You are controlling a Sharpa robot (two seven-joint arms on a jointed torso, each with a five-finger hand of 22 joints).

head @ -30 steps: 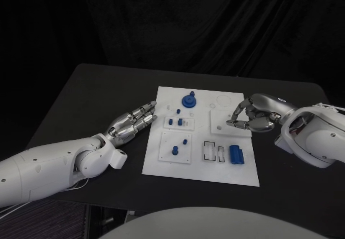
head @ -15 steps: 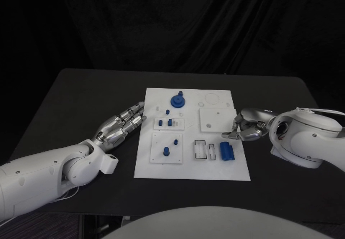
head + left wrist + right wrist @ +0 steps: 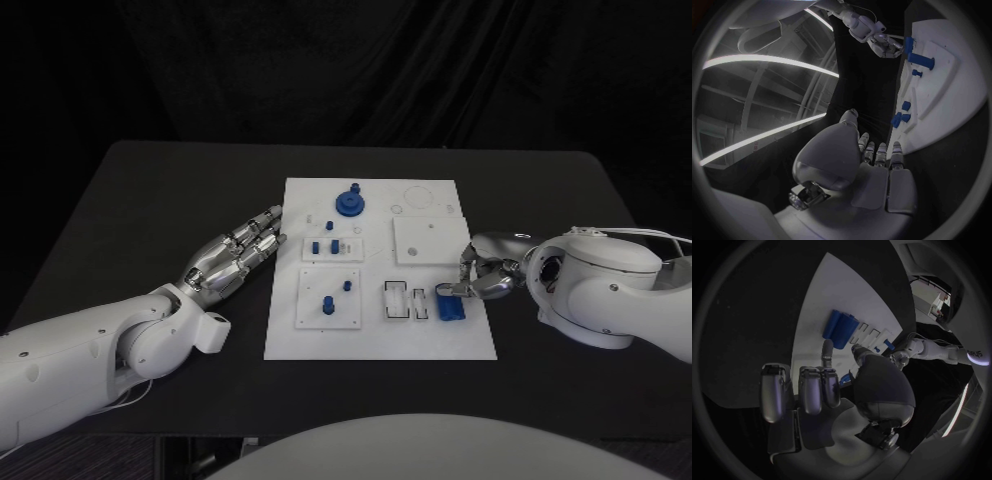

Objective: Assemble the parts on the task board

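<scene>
Black counter (image 3: 159, 190) is seen carrying the white task board (image 3: 378, 335) at its middle. Nearest, a blue part (image 3: 451, 306) lies by the board's right edge, touched by the right hand (image 3: 488, 272), fingers curled, grasp unclear. Beside the left edge, the left hand (image 3: 234, 256) rests released. Farther, a blue knob (image 3: 349, 202) stands near the far edge.

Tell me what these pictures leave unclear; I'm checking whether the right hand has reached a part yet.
- Contact: in the head view the right hand sits beside the blue block at the task board edge; the hand's own bulk hides whether fingertips touch it.
- Right wrist view: the fingers point toward the block, but the gap is unclear.
- Small pegs near the left hand: too small to tell seating.
</scene>
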